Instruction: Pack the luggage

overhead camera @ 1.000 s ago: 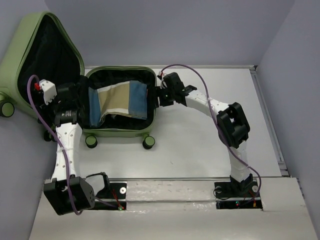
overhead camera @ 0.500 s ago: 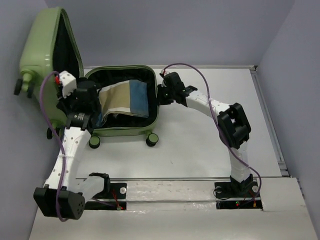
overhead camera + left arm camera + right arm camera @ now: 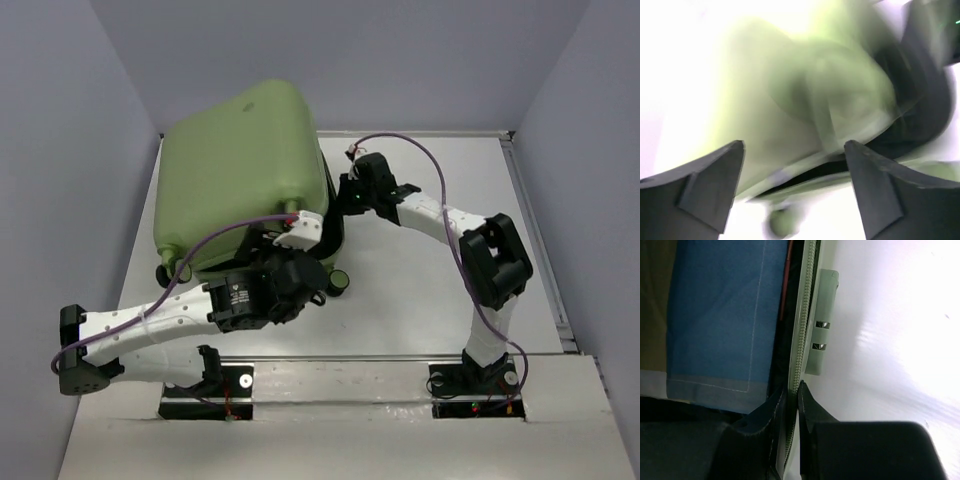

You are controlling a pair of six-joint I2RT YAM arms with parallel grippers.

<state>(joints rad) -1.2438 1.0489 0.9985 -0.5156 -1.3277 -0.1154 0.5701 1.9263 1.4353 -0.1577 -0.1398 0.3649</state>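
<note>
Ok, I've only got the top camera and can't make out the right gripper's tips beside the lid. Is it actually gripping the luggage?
Observer: Yes. The right wrist camera shows the right gripper pinched shut on the rim of the luggage.
Operator: Anything inside near that edge?
Observer: A blue cloth lies just inside the rim. As far as that view shows, it isn't caught in the grip.
Operator: And the left gripper?
Observer: The left wrist view is blurred, but the left gripper is wide open and holding nothing, with the green shell ahead of it.
</note>
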